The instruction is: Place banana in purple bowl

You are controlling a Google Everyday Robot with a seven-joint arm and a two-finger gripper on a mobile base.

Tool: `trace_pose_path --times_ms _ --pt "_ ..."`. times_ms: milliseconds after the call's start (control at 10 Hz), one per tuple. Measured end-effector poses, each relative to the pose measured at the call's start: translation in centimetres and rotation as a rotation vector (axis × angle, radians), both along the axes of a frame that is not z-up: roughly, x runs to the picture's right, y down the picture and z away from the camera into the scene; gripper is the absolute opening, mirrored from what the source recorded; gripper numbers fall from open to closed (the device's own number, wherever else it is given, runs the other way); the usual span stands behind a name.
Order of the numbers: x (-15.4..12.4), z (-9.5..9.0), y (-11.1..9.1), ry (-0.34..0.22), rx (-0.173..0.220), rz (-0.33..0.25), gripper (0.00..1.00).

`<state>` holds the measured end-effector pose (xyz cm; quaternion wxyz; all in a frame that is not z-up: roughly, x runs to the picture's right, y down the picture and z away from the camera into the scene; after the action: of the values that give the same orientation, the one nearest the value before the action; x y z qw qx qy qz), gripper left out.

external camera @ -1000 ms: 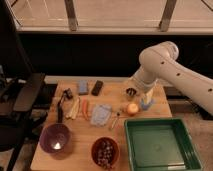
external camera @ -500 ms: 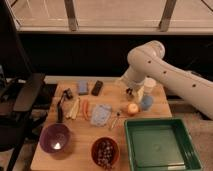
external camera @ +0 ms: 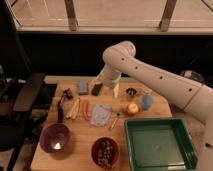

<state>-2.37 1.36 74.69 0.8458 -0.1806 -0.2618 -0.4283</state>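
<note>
Room: a dark window wall with pale frame bars runs behind; a black chair (external camera: 20,100) stands at the view's left edge.
Surface: a wooden table (external camera: 80,157) holds many small items, with a green tray (external camera: 186,150) on its near right part.
Gripper: the gripper (external camera: 111,88) hangs over the far edge of the table, near the middle of its width.
Grip state: it is wide apart; nothing is seen held.
Banana: the banana (external camera: 74,108) lies flat on the wood, left of the gripper and nearer the camera, apart from it, just beside an orange stick (external camera: 85,108).
Purple bowl: the purple bowl (external camera: 55,138) sits at the near left corner, well apart from the gripper, nearer the camera than the banana.
Near the gripper: a black flat object (external camera: 96,89) lies just to its left; a grey-blue block (external camera: 82,87) lies further left.
Right of the gripper: an orange-yellow fruit (external camera: 132,108) and a blue cup (external camera: 146,102).
Near edge: a reddish-brown bowl (external camera: 105,152) with dark pieces.
Change: a second ago the gripper hung above the fruit and cup; it has swung left along the far edge, and the table items lie as before.
Arm: the white arm (external camera: 160,82) enters from the right, bends at a raised elbow, and drops its wrist steeply to the table.
</note>
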Motion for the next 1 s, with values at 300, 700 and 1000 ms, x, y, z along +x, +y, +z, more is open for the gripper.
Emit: trace_pose_path --times_ms 300,700,1000 --pt "-5.1 1.8 1.4 -0.09 -0.051 -0.016 0.8" --pt "-8.1 4.4 3.7 -0.17 -0.157 0.036 0.8" --pt "-7.9 4.4 3.7 -0.168 -0.157 0.037 0.8"
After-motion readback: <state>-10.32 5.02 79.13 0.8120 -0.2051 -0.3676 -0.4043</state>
